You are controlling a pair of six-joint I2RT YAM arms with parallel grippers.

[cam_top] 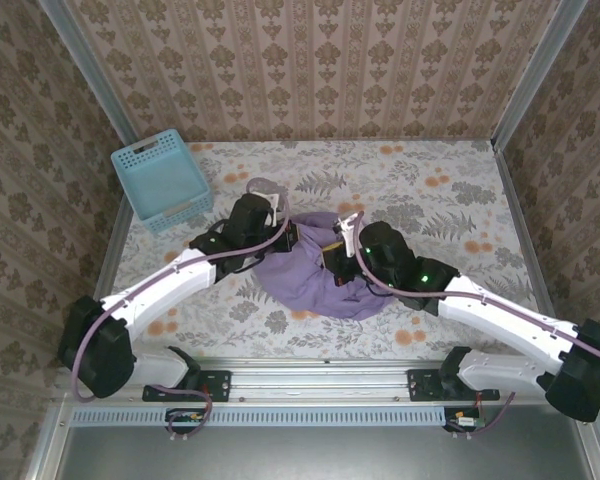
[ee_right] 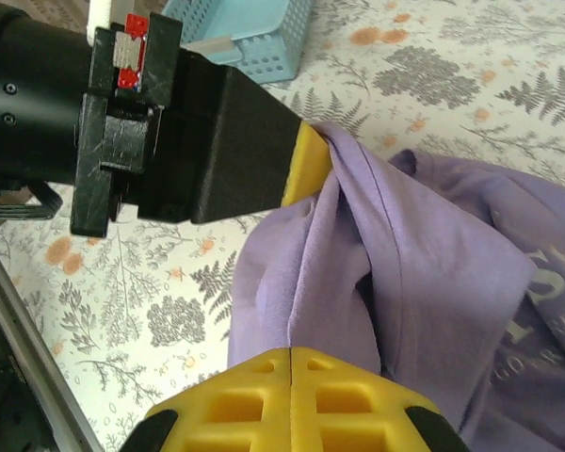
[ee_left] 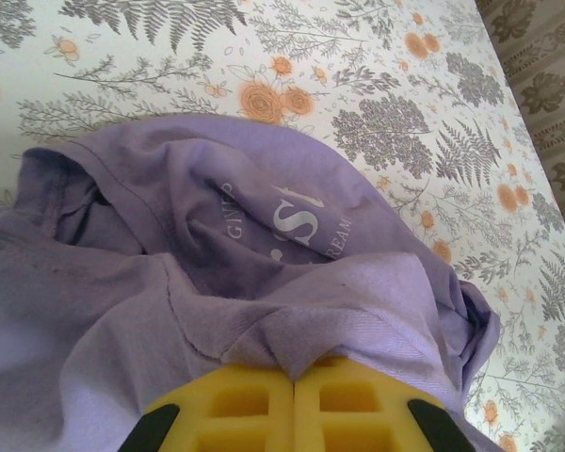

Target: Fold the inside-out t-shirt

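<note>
Two arms (cam_top: 180, 275) reach from the near edge. From above, one purple t-shirt (cam_top: 315, 280) lies bunched mid-table between left gripper (cam_top: 288, 232) and right gripper (cam_top: 342, 252), with one blue basket (cam_top: 160, 180) far left. Left wrist adds white lettering (ee_left: 297, 221), jaws clamped on a fold. Right wrist: jaws clamped on another fold, left gripper alongside.

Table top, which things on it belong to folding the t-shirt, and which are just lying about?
Belongs to the job:
lavender t-shirt, bunched, white lettering showing
left end effector, shut on its cloth
right end effector, shut on its cloth

Just lying about:
light-blue lattice basket, far left corner, apart from the shirt
</note>
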